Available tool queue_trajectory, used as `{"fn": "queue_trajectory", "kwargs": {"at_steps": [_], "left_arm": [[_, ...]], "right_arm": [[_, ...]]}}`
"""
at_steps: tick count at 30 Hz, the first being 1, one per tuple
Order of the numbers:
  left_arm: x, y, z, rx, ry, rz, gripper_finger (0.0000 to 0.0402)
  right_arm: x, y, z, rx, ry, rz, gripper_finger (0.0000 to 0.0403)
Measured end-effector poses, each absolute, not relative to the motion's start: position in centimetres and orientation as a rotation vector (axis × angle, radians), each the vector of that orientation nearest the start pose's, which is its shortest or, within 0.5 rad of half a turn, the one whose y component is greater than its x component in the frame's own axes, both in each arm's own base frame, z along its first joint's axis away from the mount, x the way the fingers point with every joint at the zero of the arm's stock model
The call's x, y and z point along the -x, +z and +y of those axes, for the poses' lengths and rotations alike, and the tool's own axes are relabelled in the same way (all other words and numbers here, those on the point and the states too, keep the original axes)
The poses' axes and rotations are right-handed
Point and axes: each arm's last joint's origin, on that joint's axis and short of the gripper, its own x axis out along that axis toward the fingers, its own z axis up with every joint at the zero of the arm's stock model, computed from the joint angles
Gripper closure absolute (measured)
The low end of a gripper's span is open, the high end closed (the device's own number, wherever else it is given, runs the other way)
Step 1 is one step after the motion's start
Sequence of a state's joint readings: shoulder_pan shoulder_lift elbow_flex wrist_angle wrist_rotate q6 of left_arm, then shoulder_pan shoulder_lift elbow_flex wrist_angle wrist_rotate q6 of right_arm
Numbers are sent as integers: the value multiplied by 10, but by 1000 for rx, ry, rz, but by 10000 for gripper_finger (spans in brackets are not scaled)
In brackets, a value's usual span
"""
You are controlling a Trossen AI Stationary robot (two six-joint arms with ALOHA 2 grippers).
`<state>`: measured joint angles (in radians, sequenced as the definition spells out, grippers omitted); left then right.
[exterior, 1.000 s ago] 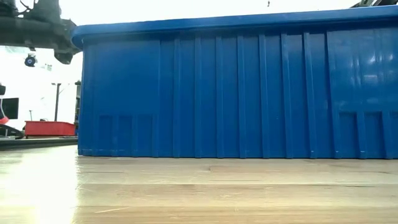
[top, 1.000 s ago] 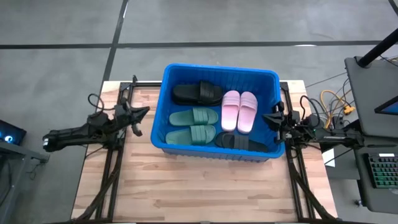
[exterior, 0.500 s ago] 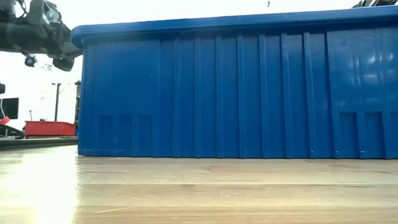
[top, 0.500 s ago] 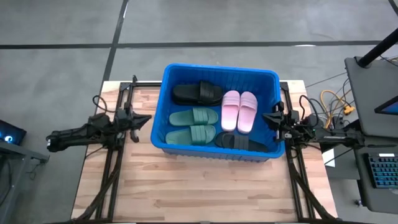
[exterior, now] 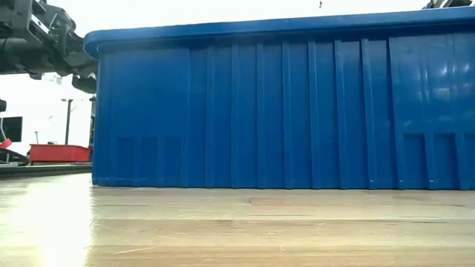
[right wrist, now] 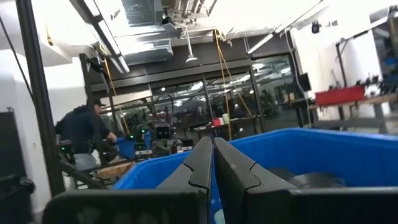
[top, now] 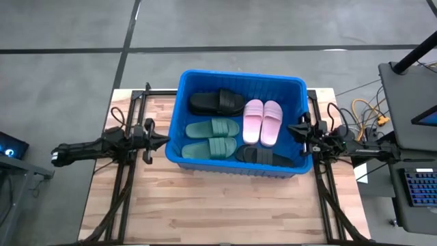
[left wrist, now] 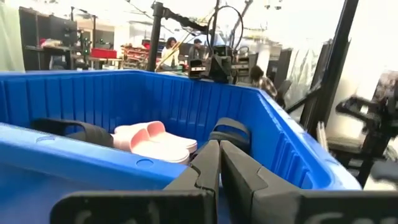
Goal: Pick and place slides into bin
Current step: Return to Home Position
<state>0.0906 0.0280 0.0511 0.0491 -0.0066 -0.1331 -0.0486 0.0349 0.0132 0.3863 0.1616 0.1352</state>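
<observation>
Slides (top: 263, 121) all inside the bin (top: 239, 74), mid-table; left gripper (top: 162, 139) closed, empty, just beside its left wall; right gripper (top: 293, 130) closed, empty, at the right rim; my worry: a homing swing clips the rim and shoves the bin.

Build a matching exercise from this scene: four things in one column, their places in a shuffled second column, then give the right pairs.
Sides as in the high view.

Things
1. pink slides
2. dark green slides
3. left gripper
4. right gripper

Places
A. at the bin's right rim, jaws shut
B. inside the bin, right half
C. just outside the bin's left wall, jaws shut
D. inside the bin, left half

Pairs: 1-B, 2-D, 3-C, 4-A
</observation>
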Motion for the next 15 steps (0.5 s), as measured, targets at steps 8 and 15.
{"fn": "queue_trajectory", "kwargs": {"at_steps": [8,15], "left_arm": [[-96,183,9,172,88,-103,401],[-96,184,9,166,86,-114,401]], "right_arm": [[-93,199,-9,-195,-158,-349,394],[-93,199,-9,-189,-157,-347,394]]}}
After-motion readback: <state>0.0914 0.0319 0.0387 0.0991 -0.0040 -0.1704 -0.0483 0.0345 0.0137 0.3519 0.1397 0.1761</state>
